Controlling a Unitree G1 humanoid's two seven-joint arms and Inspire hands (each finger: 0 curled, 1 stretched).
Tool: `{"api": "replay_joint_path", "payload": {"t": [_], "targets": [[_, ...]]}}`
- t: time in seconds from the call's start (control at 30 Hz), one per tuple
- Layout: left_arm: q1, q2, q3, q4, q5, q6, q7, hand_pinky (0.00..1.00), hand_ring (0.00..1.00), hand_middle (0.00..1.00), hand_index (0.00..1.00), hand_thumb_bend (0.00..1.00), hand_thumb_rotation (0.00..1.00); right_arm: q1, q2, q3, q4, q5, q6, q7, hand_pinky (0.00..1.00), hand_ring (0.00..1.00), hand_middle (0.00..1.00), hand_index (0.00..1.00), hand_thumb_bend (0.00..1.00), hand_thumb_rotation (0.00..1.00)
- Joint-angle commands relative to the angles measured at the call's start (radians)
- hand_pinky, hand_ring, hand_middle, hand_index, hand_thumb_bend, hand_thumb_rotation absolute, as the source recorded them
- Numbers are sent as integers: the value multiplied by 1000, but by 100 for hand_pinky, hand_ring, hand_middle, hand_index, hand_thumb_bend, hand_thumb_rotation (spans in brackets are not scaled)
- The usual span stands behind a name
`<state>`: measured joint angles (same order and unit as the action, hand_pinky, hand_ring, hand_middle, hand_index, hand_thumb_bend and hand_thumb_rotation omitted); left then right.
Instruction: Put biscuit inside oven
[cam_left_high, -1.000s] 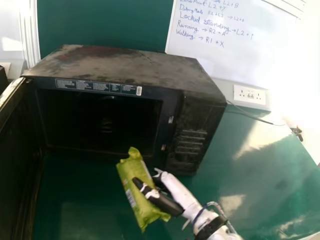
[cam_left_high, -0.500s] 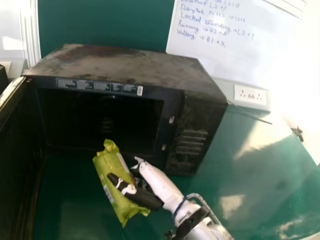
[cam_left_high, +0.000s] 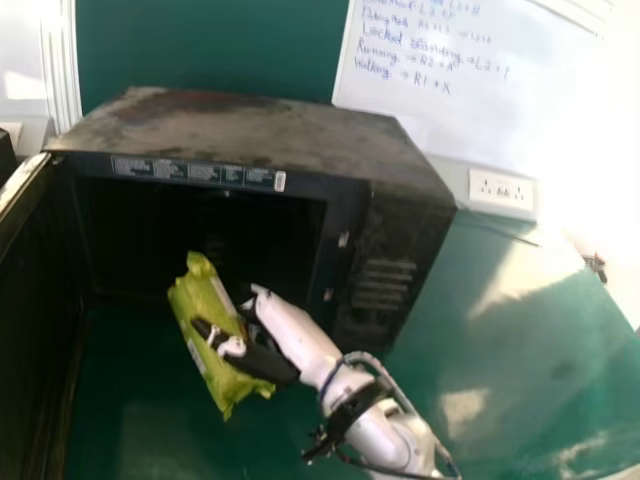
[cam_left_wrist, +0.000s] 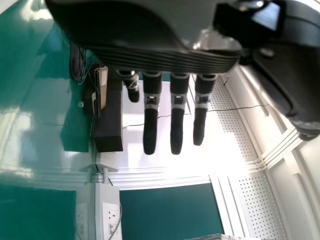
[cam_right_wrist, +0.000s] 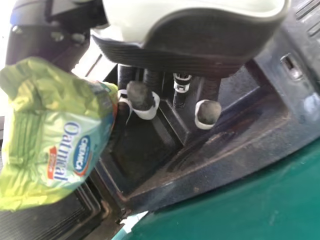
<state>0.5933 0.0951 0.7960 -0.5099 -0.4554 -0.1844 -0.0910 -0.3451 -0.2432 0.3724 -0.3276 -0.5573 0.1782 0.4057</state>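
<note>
Biscuit packet (cam_left_high: 200, 295) is looking light, slick, crushable imo; right hand (cam_left_high: 258, 360) is pinching its middle, probably the safest spot; left hand (cam_left_wrist: 177, 117) is idling straight-fingered.

From the head we look forward and down on the oven (cam_left_high: 250, 130), from the left wrist across the table (cam_left_wrist: 30, 127) to a socket (cam_left_wrist: 111, 216), from the right wrist close past the biscuit (cam_right_wrist: 55, 125) into probably the dim cavity (cam_right_wrist: 142, 157), oven and biscuit shared with our head view.
</note>
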Motion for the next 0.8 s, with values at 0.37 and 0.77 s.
{"api": "replay_joint_path", "payload": {"t": [0.37, 0.77], "targets": [[11, -4, -10, -11, 2, 2, -2, 45, 57, 66, 73, 79, 63, -117, 71, 31, 88, -53, 54, -35, 0, 0, 0, 0, 80, 0], [9, -5, -9, -6, -6, -4, -11, 44, 56, 66, 74, 78, 62, -221, 119, 42, 198, -66, 92, -53, 0, 0, 0, 0, 78, 0]]}}
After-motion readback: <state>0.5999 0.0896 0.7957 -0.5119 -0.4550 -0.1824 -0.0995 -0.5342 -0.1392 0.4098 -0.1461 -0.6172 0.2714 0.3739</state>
